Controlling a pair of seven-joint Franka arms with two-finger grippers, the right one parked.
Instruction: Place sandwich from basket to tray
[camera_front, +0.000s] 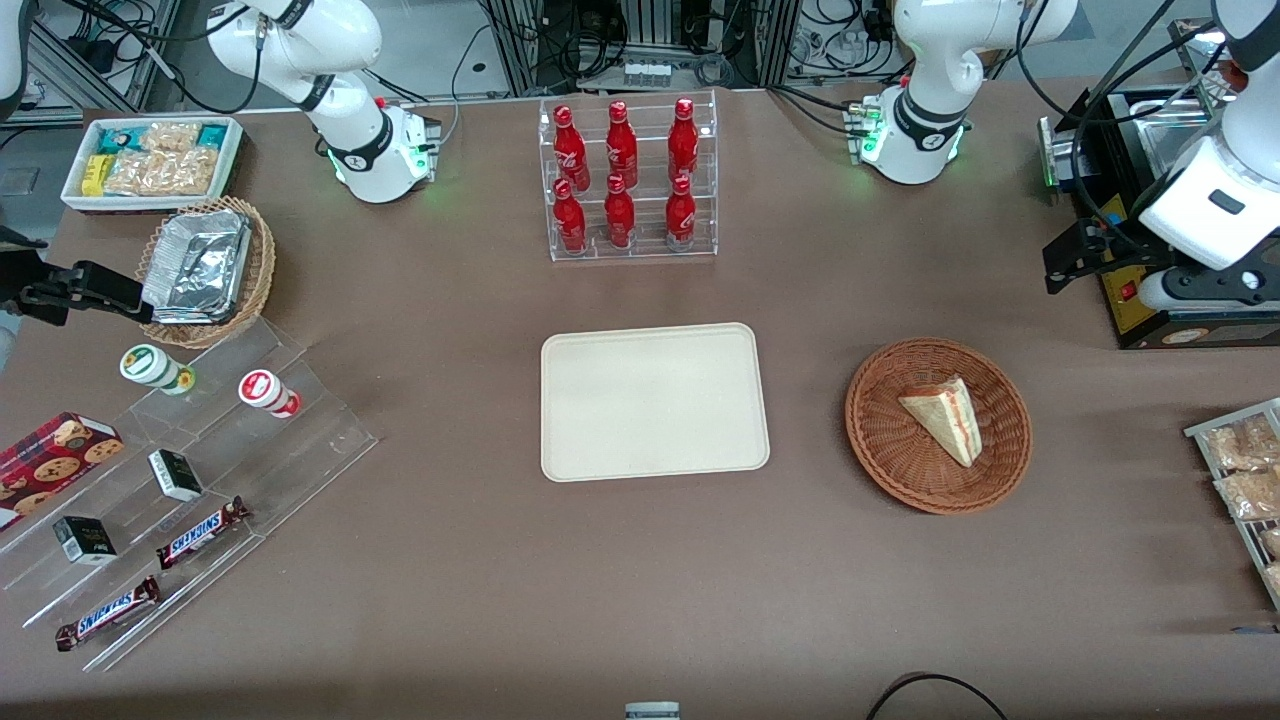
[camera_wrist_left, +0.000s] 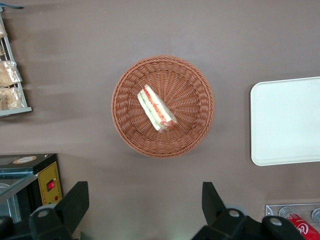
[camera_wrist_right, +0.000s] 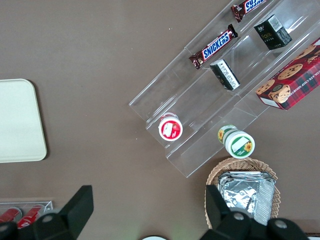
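Spread wide, the gripper (camera_wrist_left: 145, 210) hangs high above the table, clear of everything, holding nothing. Right of centre in the front view sits the basket (camera_front: 880, 440), with the sandwich (camera_front: 945, 415) lying in it, filling edge up. At centre frame lies the tray (camera_front: 652, 400), bare.

Brown cloth-covered table (camera_front: 450, 560); cable-strewn equipment racks (camera_front: 650, 40) along its edge farthest from front camera.
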